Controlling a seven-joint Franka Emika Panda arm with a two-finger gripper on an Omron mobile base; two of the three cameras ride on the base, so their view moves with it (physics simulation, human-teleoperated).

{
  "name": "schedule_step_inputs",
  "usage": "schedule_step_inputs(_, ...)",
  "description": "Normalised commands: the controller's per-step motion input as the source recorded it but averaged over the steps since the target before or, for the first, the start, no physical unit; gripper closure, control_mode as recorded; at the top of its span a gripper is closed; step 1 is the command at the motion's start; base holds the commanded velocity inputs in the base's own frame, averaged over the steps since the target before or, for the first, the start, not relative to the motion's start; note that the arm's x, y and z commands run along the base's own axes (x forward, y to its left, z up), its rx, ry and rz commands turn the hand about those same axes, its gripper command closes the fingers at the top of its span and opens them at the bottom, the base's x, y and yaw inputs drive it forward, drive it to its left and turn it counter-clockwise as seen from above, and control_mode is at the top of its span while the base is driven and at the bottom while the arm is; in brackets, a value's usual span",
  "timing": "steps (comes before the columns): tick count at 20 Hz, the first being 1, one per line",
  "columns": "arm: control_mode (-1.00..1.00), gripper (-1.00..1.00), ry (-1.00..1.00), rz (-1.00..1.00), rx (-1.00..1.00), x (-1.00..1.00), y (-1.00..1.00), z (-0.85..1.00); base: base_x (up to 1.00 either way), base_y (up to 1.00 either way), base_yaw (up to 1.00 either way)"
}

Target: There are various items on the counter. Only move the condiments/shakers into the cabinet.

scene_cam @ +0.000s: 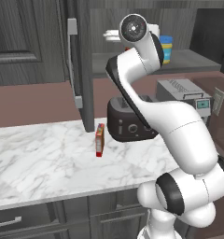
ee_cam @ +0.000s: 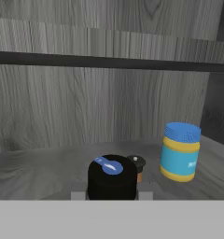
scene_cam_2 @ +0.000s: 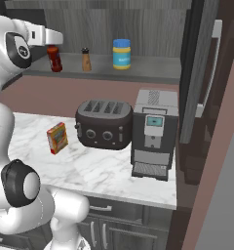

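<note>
Your fingers [ee_cam: 112,196] are closed tight on the dark red bottle [scene_cam_2: 54,58] with its black cap; it is at the cabinet shelf [scene_cam_2: 153,71], near the brown shaker [scene_cam_2: 86,60] and the blue-lidded jar [scene_cam_2: 121,54]; the red-orange box [scene_cam_2: 57,137] stands on the bench [scene_cam_2: 99,168].

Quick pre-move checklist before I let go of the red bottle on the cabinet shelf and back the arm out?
1. Dark red bottle over the cabinet shelf, upright: ok.
2. Bottle base resting on the shelf: cannot tell, the hand view hides it.
3. Gripper shut on the bottle's black cap: ok.
4. Brown shaker and blue-lidded jar already on the shelf, standing apart from the bottle: ok.
5. Red-orange box left on the counter, as it should be: ok.
6. Cabinet door open, clear of the arm's way out: ok.
</note>
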Motion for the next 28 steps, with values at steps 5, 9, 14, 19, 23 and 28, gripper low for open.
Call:
schedule_step_inputs(5,-1.00,1.00,0.00,0.00,0.00,0.08,0.00,-0.25,0.00,0.00,0.00)
schedule_step_inputs(9,-1.00,1.00,0.00,0.00,0.00,0.15,0.00,-0.07,0.00,0.00,0.00)
schedule_step_inputs(14,-1.00,1.00,0.00,0.00,0.00,0.17,0.00,0.03,0.00,0.00,0.00)
schedule_step_inputs(19,-1.00,1.00,0.00,0.00,0.00,0.04,0.00,0.26,0.00,0.00,0.00)
schedule_step_inputs(23,-1.00,1.00,0.00,0.00,0.00,0.00,0.00,0.19,0.00,0.00,0.00)
schedule_step_inputs(28,-1.00,1.00,0.00,0.00,-0.02,0.16,0.00,-0.07,0.00,0.00,0.00)
